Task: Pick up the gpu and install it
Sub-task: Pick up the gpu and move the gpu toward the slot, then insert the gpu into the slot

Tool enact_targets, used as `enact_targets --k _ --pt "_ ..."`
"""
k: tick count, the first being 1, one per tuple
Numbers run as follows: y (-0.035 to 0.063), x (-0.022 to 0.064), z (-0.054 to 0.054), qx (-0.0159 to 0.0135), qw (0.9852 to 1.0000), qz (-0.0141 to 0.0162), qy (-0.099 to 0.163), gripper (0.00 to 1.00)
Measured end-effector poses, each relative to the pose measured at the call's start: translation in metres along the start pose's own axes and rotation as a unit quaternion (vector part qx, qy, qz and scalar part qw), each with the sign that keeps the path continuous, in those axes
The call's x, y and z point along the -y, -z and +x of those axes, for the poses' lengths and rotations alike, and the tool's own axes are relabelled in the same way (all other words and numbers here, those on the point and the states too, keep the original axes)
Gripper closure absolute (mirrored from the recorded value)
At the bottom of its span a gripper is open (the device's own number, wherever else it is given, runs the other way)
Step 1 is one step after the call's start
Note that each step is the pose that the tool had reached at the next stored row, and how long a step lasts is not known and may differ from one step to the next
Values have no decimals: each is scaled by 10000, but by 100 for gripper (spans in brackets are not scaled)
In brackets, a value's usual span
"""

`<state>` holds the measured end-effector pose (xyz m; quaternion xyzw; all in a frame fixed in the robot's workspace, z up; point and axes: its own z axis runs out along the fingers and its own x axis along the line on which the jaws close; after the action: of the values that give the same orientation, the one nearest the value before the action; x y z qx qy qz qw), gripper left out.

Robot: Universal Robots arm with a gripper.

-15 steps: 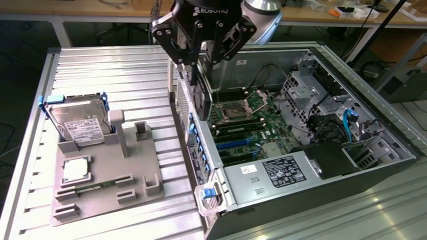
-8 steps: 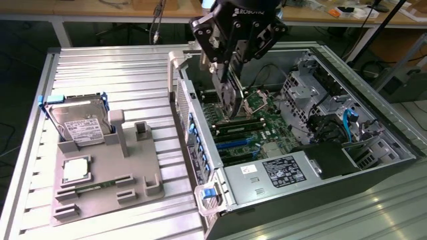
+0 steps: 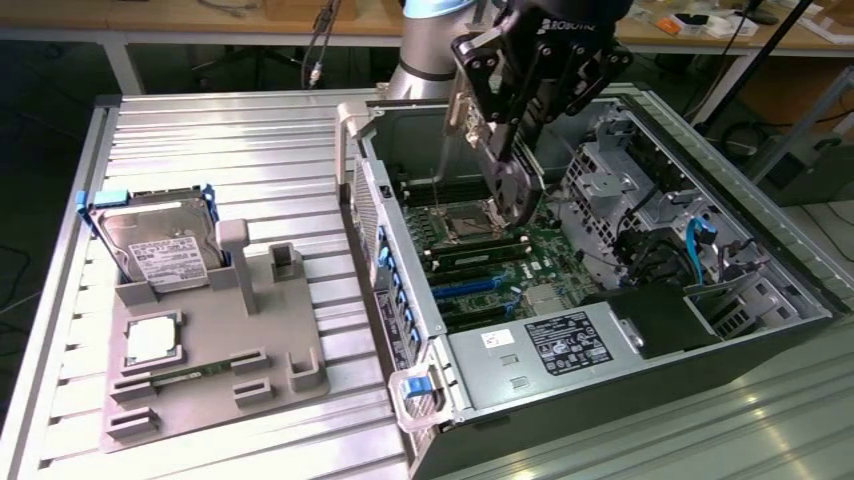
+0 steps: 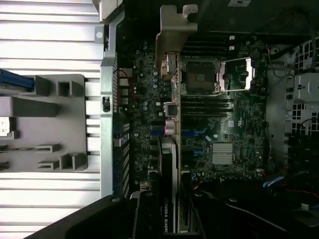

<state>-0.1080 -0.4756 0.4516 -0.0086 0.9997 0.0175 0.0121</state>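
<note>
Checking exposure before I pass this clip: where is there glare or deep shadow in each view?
Exterior view: the metal table glares white around the hard drive; the computer case interior is shadowed. Wrist view: the table also washes out, the motherboard is dim, the gpu bracket catches light.

Black, silver-ended gpu [image 3: 511,170]; dark green motherboard [image 3: 541,245]; plain grey holder [image 3: 267,340]; silver, white-labelled hard drive [image 3: 160,245]; pale ribbed table [image 3: 227,130].

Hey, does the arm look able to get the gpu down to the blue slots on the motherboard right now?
Probably yes. The case lies open, the gripper holds the gpu above the motherboard, and nothing covers the blue slots.
</note>
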Motion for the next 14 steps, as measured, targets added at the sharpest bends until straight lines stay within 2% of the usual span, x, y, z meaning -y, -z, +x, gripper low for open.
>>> enact_targets --k 5,7,8,9,14 --pt "-4 3 -176 0 10000 0 0 73" --pt "-11 8 -444 0 10000 0 0 73" --pt "-15 12 -640 0 10000 0 0 73" --pt "-17 13 -742 0 10000 0 0 73" --pt "-19 14 -785 0 10000 0 13 73"
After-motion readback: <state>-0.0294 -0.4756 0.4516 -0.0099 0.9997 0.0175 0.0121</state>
